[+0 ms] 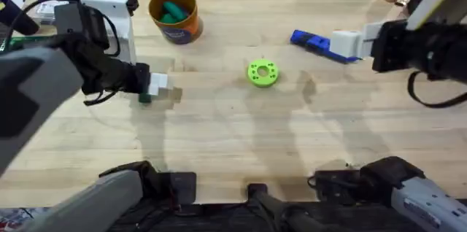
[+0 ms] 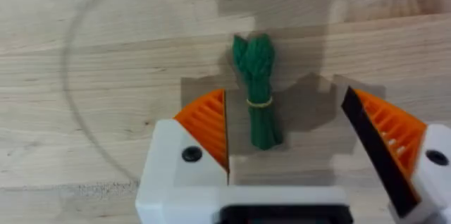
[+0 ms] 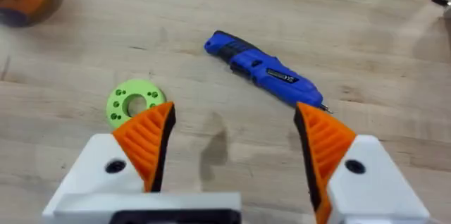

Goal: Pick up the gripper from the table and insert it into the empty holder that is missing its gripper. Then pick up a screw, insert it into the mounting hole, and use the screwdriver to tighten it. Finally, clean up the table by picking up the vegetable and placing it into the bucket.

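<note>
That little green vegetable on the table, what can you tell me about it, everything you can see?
The vegetable is a small dark green toy, knobbly at its bunched head and narrowing to a smooth stalk, with a thin yellowish band around its middle. It looks like soft plastic or rubber. It lies flat on the pale wooden table, between the open orange ribbed fingers of the left hand; nothing appears to touch it but the wood.

White claw point(image 3: 232, 146), orange ribbed pads point(image 3: 148, 139)

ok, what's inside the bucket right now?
The bucket holds green pieces, seen from overhead poking up near the rim. Its bottom is covered by them and the wall, so anything deeper can't be seen. The vegetable lies on the table, between the left tool's open fingers.
</note>
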